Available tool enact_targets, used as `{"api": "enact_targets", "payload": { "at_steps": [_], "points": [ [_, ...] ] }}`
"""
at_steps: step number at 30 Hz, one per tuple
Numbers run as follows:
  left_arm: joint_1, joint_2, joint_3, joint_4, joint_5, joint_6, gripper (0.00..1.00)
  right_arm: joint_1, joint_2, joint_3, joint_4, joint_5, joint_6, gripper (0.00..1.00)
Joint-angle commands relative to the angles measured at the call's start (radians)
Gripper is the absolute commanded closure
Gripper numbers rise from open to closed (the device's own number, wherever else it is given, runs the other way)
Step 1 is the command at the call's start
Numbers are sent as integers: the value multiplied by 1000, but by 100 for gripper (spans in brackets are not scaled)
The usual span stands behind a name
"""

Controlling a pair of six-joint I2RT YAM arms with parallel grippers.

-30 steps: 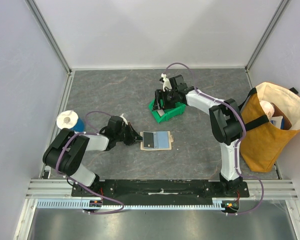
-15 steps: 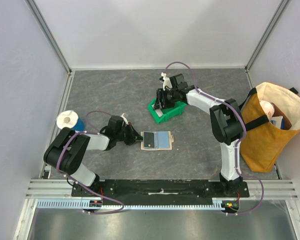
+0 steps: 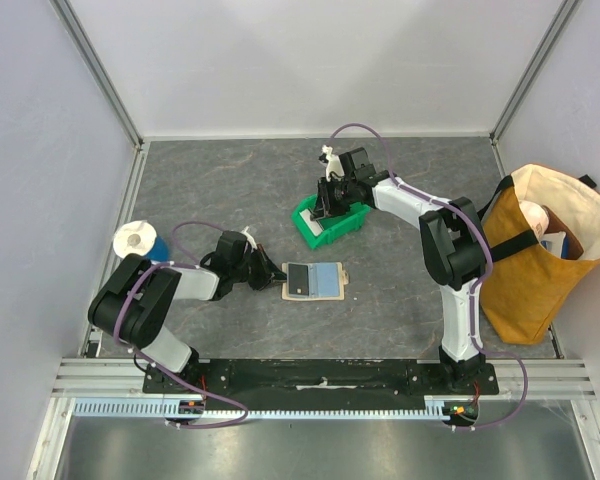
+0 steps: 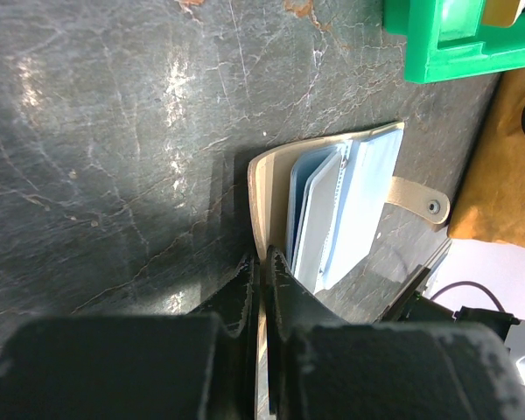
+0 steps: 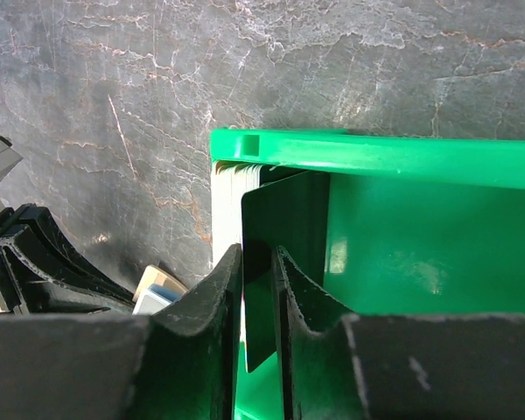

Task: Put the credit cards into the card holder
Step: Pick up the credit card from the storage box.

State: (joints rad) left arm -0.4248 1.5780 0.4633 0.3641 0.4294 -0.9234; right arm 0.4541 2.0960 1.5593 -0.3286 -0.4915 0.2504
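My left gripper (image 4: 262, 276) is closed to a sliver on the near edge of the card holder (image 4: 261, 179), a tan, leather-like wallet lying open on the grey, marble-veined table (image 4: 114, 105). Its rounded cover curls up a little. Inside sit pale blue layers (image 4: 363, 197), thin and glossy, 1 with a dotted edge. From my left wrist I cannot tell cards from plastic sleeves. A short tan strap (image 4: 411, 194) ending in 1 small round snap (image 4: 432, 206) juts from the holder's far side. My own black fingers hide the holder's nearest corner.

Well apart, across the table, my right gripper (image 5: 258, 262) reaches into the green bin (image 5: 402, 157), a smooth, shiny plastic tray with a thick rim. Its 2 ribbed fingers are closing on 1 dark card (image 5: 284, 219), a flat matte rectangle standing on edge near the bin's left wall. The card's lower end disappears between my fingers. A thin stack of whitish cards (image 5: 225, 197) stands upright just beside it, against that wall, with only their edges showing. The bin is cut off at the right of this view.

Seen from above, a mustard canvas tote bag (image 3: 540, 270) slumps at the table's right edge.
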Motion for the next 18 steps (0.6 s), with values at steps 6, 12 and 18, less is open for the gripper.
{"api": "enact_targets", "payload": {
  "at_steps": [6, 12, 18],
  "points": [
    [0, 48, 0, -40, -18, 44, 98, -8, -34, 42, -3, 22, -8, 83],
    [0, 53, 0, -40, -15, 44, 98, -12, -37, 45, -3, 34, -8, 90],
    [0, 56, 3, -39, -12, 44, 98, -12, -36, 47, -3, -30, 3, 90]
  ]
}}
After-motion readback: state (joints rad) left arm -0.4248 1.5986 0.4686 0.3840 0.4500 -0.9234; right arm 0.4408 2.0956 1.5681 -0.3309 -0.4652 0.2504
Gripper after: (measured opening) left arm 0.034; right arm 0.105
